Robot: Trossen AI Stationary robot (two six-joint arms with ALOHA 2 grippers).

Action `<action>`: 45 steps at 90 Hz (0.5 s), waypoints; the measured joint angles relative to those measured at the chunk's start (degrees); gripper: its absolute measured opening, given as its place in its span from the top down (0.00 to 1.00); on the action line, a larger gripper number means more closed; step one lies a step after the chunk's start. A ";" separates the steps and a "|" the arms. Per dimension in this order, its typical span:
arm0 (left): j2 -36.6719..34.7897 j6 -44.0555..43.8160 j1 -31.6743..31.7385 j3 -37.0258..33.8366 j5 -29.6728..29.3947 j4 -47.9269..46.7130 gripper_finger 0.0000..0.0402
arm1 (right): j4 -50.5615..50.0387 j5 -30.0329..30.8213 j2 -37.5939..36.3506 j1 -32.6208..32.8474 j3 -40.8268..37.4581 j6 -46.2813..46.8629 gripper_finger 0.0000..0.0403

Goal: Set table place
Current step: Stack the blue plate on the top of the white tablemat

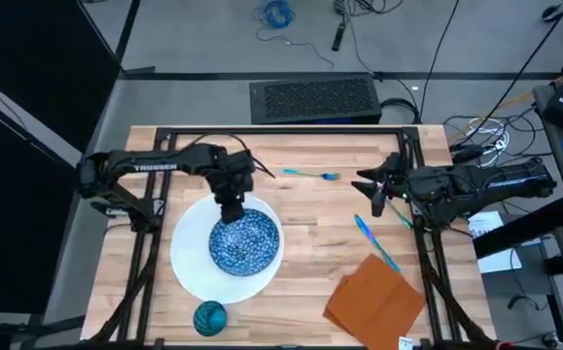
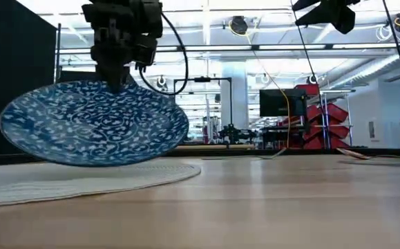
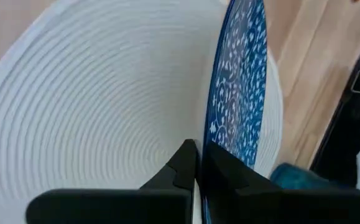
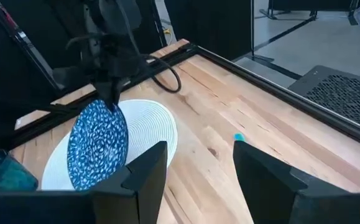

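The left gripper [image 1: 233, 210] has its fingers pinched on the rim of the blue plate [image 1: 245, 243], holding it just above the white placemat [image 1: 192, 255] without touching it, as the low view shows. The step in hand looks like seating the plate on the placemat; next calls for lowering it level, then releasing. The right gripper [image 1: 376, 185] hovers over the worktop [image 1: 310, 219], fingers spread, near 2 pieces of cutlery [image 1: 374, 240].

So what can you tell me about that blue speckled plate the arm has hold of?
The blue speckled plate is shallow and round, glazed with a dense white-on-blue pattern. The left gripper pinches its far rim, holding it just above the large white round ribbed placemat, slightly tilted; the low view shows a gap beneath. Nothing else touches it.
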 joint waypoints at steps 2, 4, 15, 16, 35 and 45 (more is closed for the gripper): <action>-0.08 0.43 0.33 -0.09 0.05 -0.95 1.00 | -0.09 -0.01 0.00 0.01 0.00 0.12 0.58; -0.38 0.61 0.51 -0.50 0.10 -1.55 1.00 | -0.14 -0.02 0.00 0.02 0.00 0.25 0.58; -3.54 0.76 1.45 -4.26 0.01 -3.58 1.00 | -1.42 -0.01 0.00 0.01 0.00 1.21 0.58; -4.00 0.73 1.51 -4.76 0.02 -3.51 1.00 | -1.54 -0.01 0.00 0.01 0.00 1.31 0.58; -13.14 -6.26 1.52 -15.13 1.51 6.27 1.00 | -3.22 0.23 0.00 0.00 0.00 2.28 0.58; -15.90 -10.50 0.57 -21.83 2.36 13.37 1.00 | -3.06 0.51 -0.02 0.02 0.00 2.43 0.58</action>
